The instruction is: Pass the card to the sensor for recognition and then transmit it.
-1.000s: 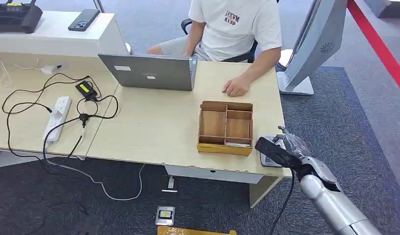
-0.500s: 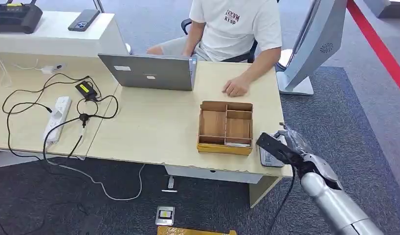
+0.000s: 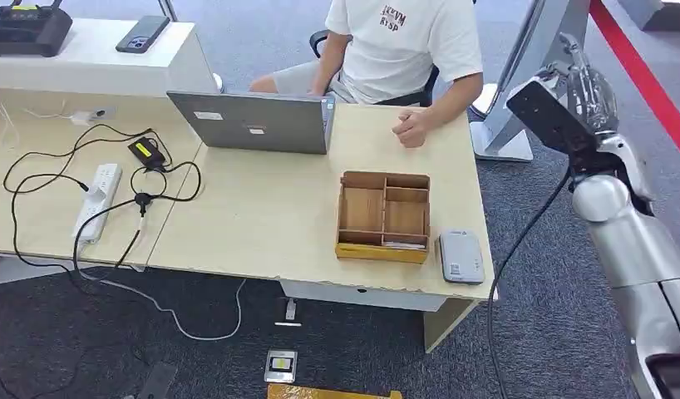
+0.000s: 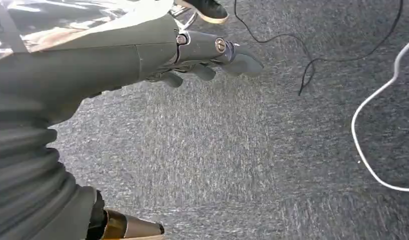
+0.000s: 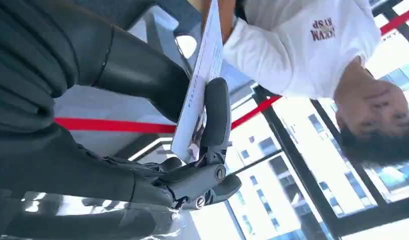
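Observation:
My right hand [image 3: 588, 87] is raised high beyond the table's right edge, level with the seated person [image 3: 403, 41]. In the right wrist view this hand [image 5: 192, 150] pinches a white card [image 5: 198, 82] between thumb and fingers, edge-on, with the person behind it. The grey card sensor [image 3: 461, 256] lies flat at the table's front right corner, uncovered, far below the hand. The person's fist [image 3: 415, 129] hovers near the table's far edge. My left hand [image 4: 207, 57] hangs over grey carpet, holding nothing, fingers loosely bent.
A wooden compartment box [image 3: 384, 216] stands left of the sensor. A laptop [image 3: 253, 122], a power strip [image 3: 97, 199] and cables lie on the table [image 3: 262, 216]. A grey kiosk stand [image 3: 528, 75] rises just behind my right hand. A red barrier belt [image 3: 644, 75] runs at the right.
My right arm has swung up from over the sensor at the table's corner to high on the right, card in hand. The person's hand has lifted off the table.

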